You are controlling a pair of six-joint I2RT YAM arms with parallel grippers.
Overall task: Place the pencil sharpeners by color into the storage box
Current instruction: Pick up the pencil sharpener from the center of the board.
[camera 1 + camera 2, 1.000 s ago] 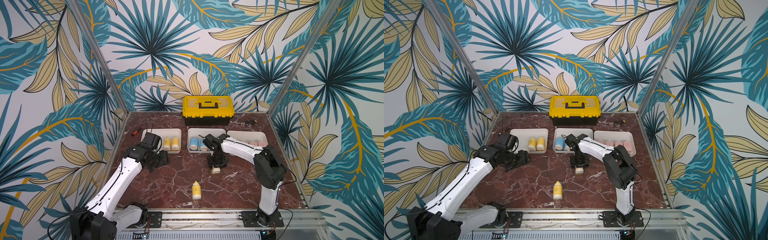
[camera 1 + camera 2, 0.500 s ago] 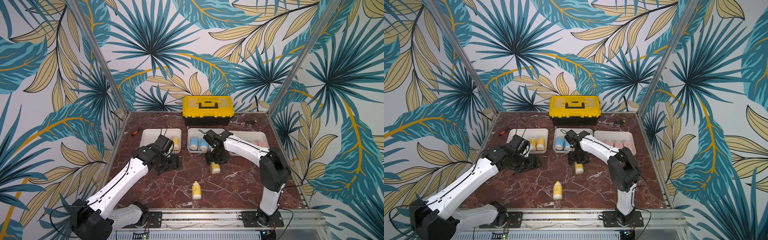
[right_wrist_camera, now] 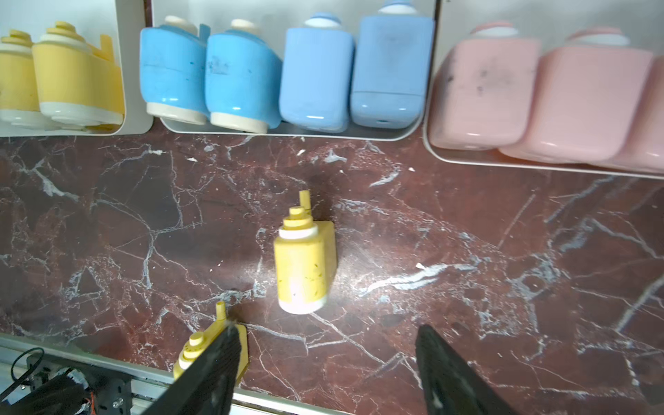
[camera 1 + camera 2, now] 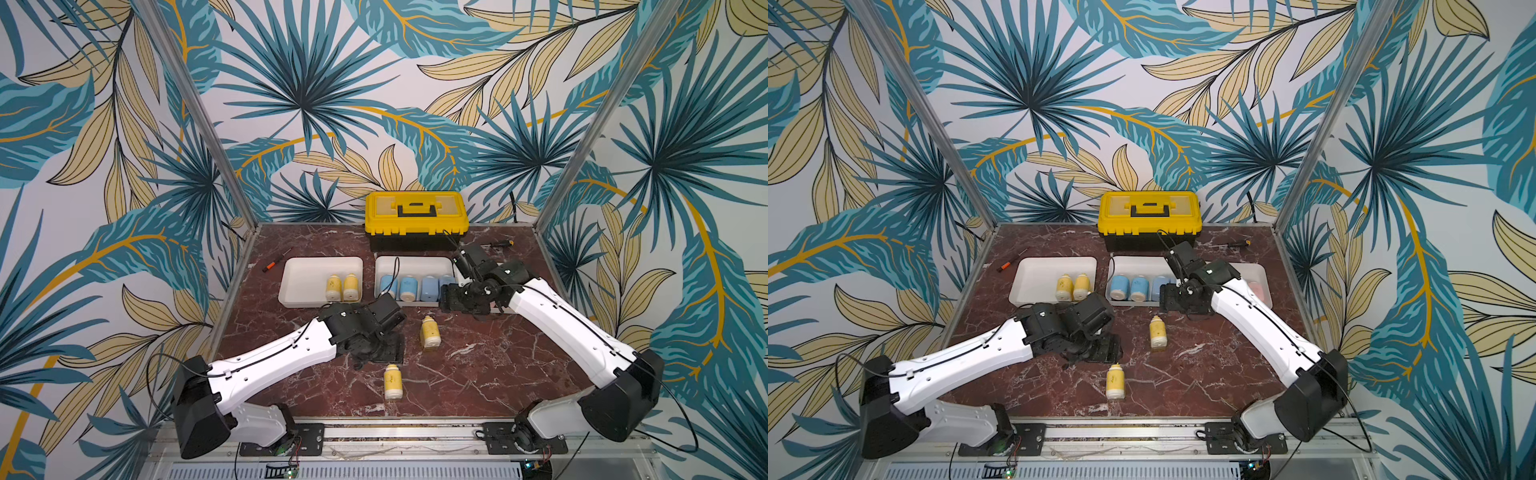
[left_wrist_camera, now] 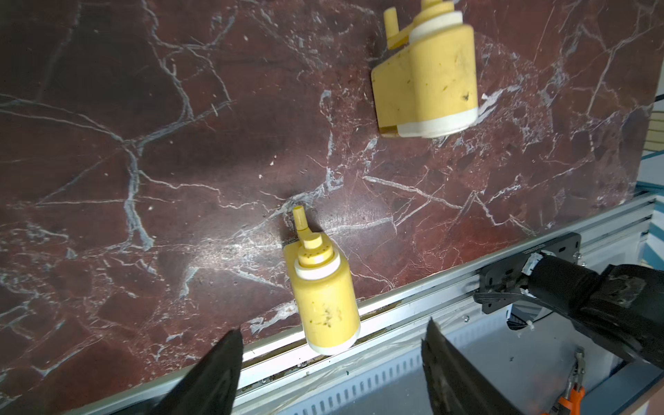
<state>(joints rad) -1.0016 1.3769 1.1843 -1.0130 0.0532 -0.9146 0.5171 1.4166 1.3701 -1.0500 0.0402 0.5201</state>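
Yellow pencil sharpeners [image 4: 430, 336]: two loose on tabletop [image 4: 498, 374], two in white tray [image 4: 307, 278], colour-sorted. Left claw [image 5: 333, 327] wide, empty, aimed at the front loose one [image 4: 392, 380]; right claw [image 3: 327, 330] wide, empty

You had bare table [image 4: 490, 374] toward the front right corner. One yellow sharpener [image 4: 430, 331] lay mid-table, a second yellow sharpener [image 4: 392, 380] near the front edge; white trays [image 4: 307, 270] and the toolbox [image 4: 415, 212] lined the back edge.
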